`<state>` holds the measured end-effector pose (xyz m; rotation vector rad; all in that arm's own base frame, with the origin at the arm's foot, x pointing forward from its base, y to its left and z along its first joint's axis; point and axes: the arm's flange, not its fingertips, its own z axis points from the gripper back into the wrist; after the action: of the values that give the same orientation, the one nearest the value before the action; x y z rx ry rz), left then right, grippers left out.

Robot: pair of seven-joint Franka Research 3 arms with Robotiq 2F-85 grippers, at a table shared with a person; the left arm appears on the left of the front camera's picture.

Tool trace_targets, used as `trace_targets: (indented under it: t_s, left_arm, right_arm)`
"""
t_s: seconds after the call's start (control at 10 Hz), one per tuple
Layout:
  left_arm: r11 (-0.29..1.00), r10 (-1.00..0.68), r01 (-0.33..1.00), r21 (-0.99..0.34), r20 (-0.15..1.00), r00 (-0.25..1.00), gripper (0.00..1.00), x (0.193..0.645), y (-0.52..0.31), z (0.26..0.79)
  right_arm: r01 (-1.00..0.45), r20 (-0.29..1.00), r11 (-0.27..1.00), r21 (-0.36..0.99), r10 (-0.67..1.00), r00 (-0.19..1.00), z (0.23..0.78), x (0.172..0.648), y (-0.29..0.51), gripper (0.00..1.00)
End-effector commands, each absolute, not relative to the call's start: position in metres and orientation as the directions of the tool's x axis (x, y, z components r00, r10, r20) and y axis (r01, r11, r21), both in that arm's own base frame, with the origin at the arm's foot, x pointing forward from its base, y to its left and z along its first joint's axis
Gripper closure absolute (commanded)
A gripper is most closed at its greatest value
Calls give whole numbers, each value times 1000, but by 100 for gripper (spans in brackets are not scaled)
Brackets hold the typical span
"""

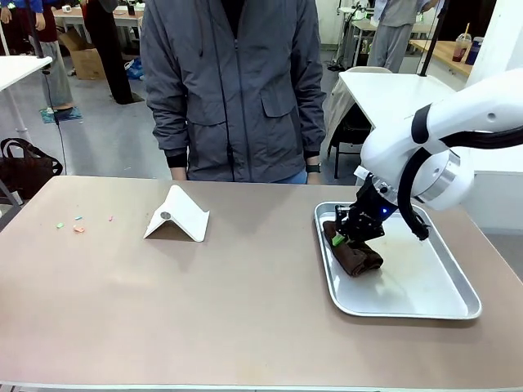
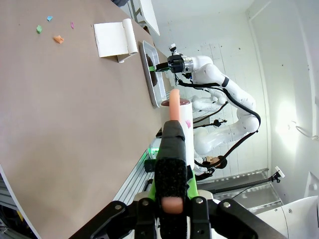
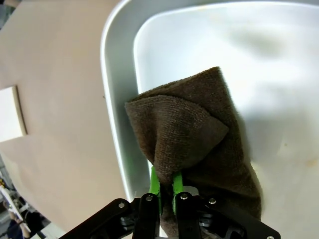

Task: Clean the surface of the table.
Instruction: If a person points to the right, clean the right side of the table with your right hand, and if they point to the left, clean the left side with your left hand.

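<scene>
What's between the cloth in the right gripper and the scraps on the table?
The white folded card stands on the table roughly on the line from the brown cloth, pinched by the right gripper in the tray, to the coloured scraps. Nothing else. The left gripper grips a black tool.

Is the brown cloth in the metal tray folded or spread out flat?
Folded: the brown cloth lies bunched in layers near the left rim of the tray, and the right gripper pinches one fold.

The place looks like a robotics lab: a white robot arm (image 1: 478, 110) reaches over a brown tabletop (image 1: 245, 310), with white worktables (image 1: 384, 91), a cardboard box (image 1: 86, 64) and standing people (image 1: 106, 41) behind.
</scene>
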<state>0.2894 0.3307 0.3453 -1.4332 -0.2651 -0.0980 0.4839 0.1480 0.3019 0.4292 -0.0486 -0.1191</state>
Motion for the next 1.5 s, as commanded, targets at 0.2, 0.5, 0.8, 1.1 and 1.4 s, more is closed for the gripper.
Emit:
trace_targets:
  t_s: [0.2,0.5,0.8,1.1,1.4]
  left_arm:
    - [142,88,224,-964,238,967,81,287,331,350]
    - [142,88,224,-964,238,967,81,287,331,350]
    - [142,88,224,-964,238,967,81,287,331,350]
    - [142,88,224,-964,238,967,81,287,331,350]
    - [142,88,224,-964,238,967,81,287,331,350]
  right_arm:
    - [192,63,918,347,-227,972,296,487,119,89]
    - [261,73,897,358,-305,949,303,486,89,89]
    - [340,65,867,365,-388,919,304,481,53,89]
    - [403,65,816,414,-468,881,309,472,17,89]
    - [421,53,760,495,-510,858,316,466,-4,89]
